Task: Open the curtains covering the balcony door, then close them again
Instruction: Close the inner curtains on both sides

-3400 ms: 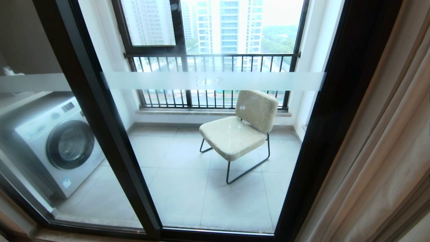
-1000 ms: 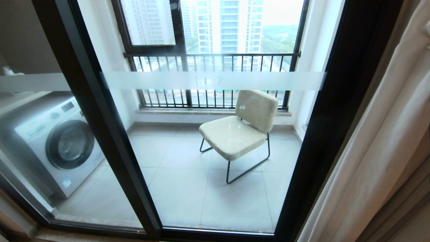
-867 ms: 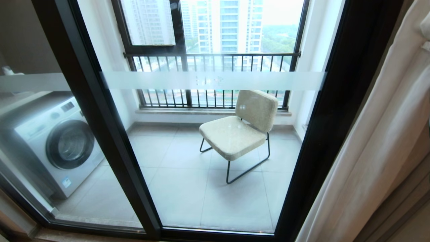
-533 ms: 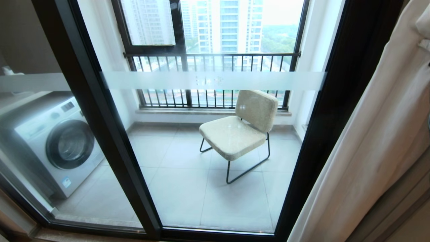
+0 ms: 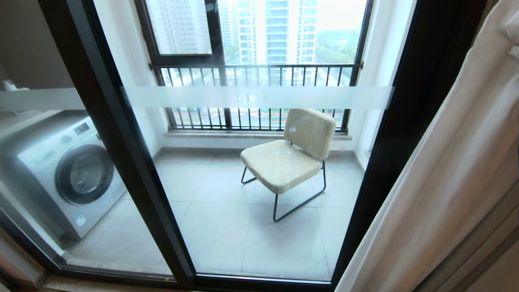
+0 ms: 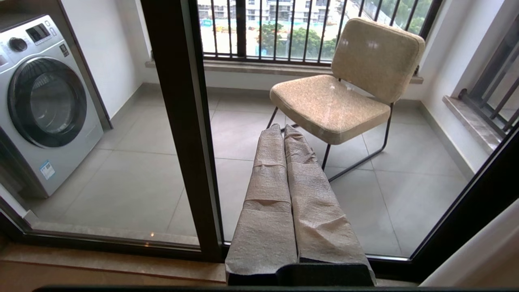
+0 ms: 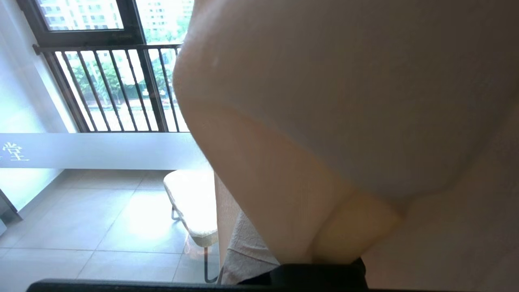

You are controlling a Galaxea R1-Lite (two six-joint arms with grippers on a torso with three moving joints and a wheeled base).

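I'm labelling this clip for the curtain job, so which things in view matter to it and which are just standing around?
Part of the job:
- curtains, bunched at the door's right edge
- balcony door, glass uncovered
- right gripper, shut, draped in curtain fabric
- left gripper, shut, idle in front of the glass

Just standing around:
- chair on the balcony
- washing machine
- barred window

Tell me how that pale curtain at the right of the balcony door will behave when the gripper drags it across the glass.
The curtain is probably floppy: it hangs in soft folds and, in the right wrist view, drapes over the right gripper. It likely bunches rather than sliding as one sheet. It looks light, so its lower edge may lag and swing along the balcony door.
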